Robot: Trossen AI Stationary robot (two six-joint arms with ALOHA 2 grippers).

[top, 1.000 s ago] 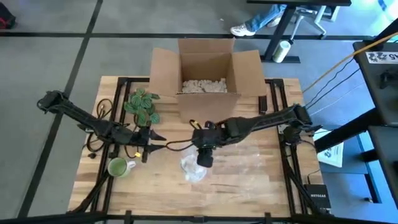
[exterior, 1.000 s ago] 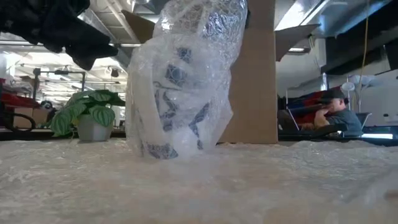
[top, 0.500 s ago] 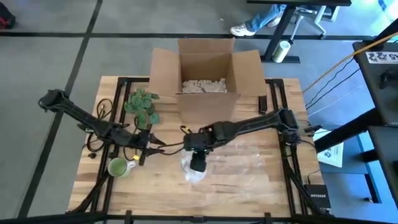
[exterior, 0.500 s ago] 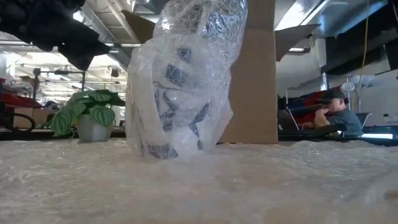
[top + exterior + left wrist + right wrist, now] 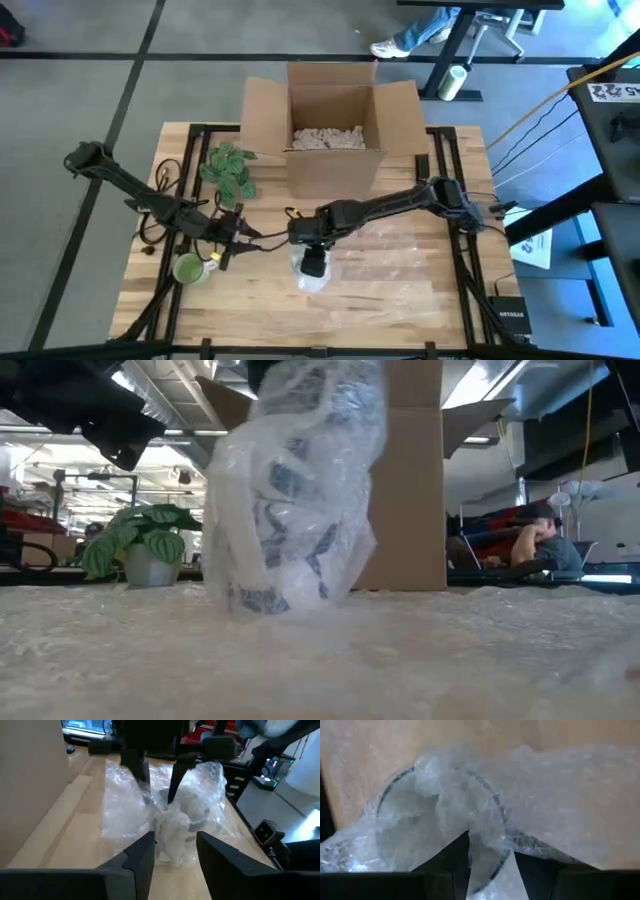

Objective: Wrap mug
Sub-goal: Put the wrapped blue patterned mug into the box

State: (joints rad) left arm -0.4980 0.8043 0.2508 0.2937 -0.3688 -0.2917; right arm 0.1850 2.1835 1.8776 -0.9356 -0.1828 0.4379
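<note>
Nearest the low camera, a sheet of bubble wrap spread over the wooden table. On that sheet, front and centre, the mug standing upright, patterned in blue and swathed in more of the clear wrap, bunched loosely up its sides and over its rim.

Directly above the mug, the right gripper, pointing down. In the left wrist view, its two dark fingers spread apart, tips down in the crumpled wrap at the mug's mouth. In the right wrist view, the mug's round rim close below, a fold of wrap lying between the fingers; whether the fold is pinched, cannot tell.

Just to the left of the mug, the left gripper, held low over the table, aimed at the mug and short of touching it. Fingers apart, nothing between them.

Farther left of the mug, near the table's left side, a second, green mug standing bare and upright, close beside the left arm.

Behind and left of the wrapped mug, a small potted plant with green leaves. Straight behind the mug, an open cardboard box at the table's back edge, flaps out, pale packing peanuts across its bottom.

Well beyond the table, in the room behind, a seated person at a desk.
</note>
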